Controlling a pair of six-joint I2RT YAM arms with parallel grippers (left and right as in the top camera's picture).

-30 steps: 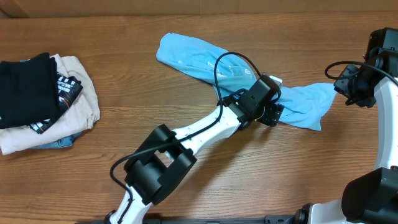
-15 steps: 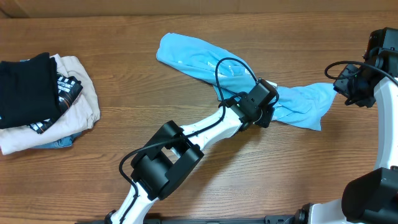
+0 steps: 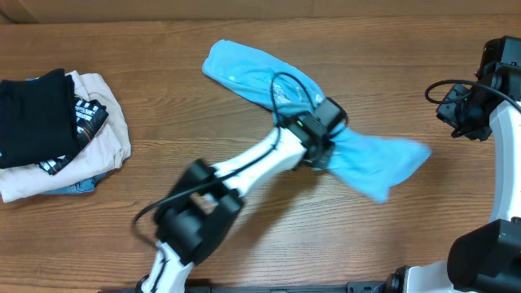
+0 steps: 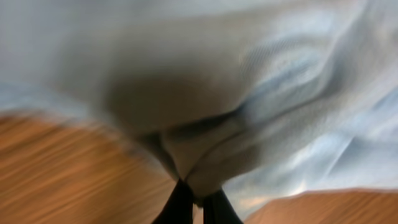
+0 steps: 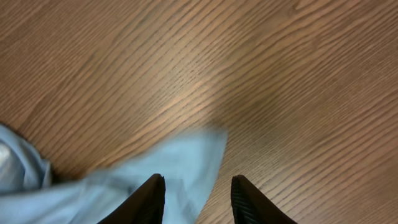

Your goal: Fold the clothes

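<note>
Nearest, left arm (image 3: 244, 175) runs from the near-left edge up and right across the table (image 3: 163, 49). Left gripper (image 3: 326, 149) sits on the middle of the shirt (image 3: 252, 77). In the left wrist view its fingers (image 4: 180, 205) are nearly together with a bunched fold of light-blue fabric pinched between them, so it is clamped on the shirt. That view is blurred, and cloth fills most of it, with wood below.

The shirt lies mid-table, right of centre, as one long crumpled strip. Its long axis is diagonal, far-left to near-right. The far-left end is rounded and sharp in the overhead view, and the near-right end fans out wider and is blurred. The strip narrows at the pinch point, so it looks like a waist between two lobes. No print is readable. A black cable (image 3: 281, 89) loops over the far-left lobe, just beside the gripper.

Right gripper (image 5: 198, 180) is at the right side of the table, past the shirt's near-right end. Its fingers are well apart with nothing held. In the right wrist view a flat corner of the shirt lies on the wood between and just ahead of the two fingers, with the cloth running off to the lower left. Whether the fingers touch the cloth cannot be told. In the overhead view the gripper looks apart from the shirt's end.

At the far left of the table, well apart from the shirt, is a pile. A black garment (image 3: 37, 114) with white print lies on a beige garment (image 3: 110, 122), and a bit of blue fabric (image 3: 81, 187) shows at the near edge.
</note>
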